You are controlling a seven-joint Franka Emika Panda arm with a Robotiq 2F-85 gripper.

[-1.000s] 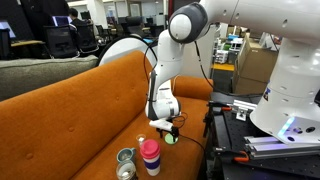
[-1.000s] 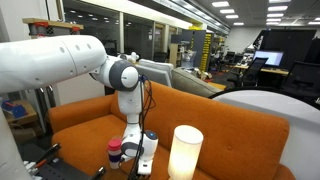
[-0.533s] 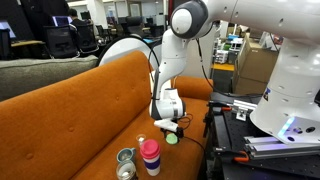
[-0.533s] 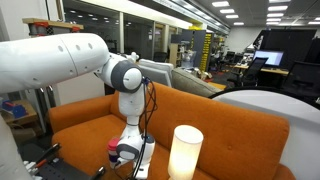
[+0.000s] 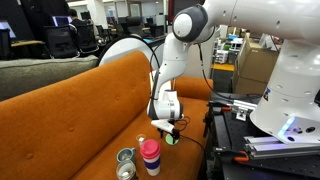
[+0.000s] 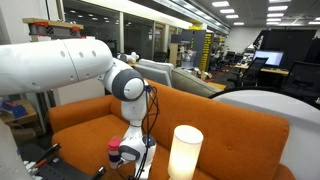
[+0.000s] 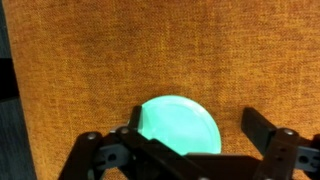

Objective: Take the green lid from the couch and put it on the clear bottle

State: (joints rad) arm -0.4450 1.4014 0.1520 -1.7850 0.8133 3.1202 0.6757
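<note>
The green lid lies flat on the orange couch seat. In the wrist view it sits between my open gripper's fingers, touching or close to the left finger and well clear of the right one. In an exterior view the gripper hangs low over the lid near the seat's front edge. The clear bottle stands open-mouthed on the seat beside the pink-lidded white container, a short way from the lid.
A small greyish cup stands by the bottle. A tall white cylinder stands in the foreground of an exterior view, across the arm from the pink-lidded container. A black table edge borders the couch.
The arm has shifted slightly and the gripper has settled a little lower around the lid. The lid, bottle and containers have not moved.
</note>
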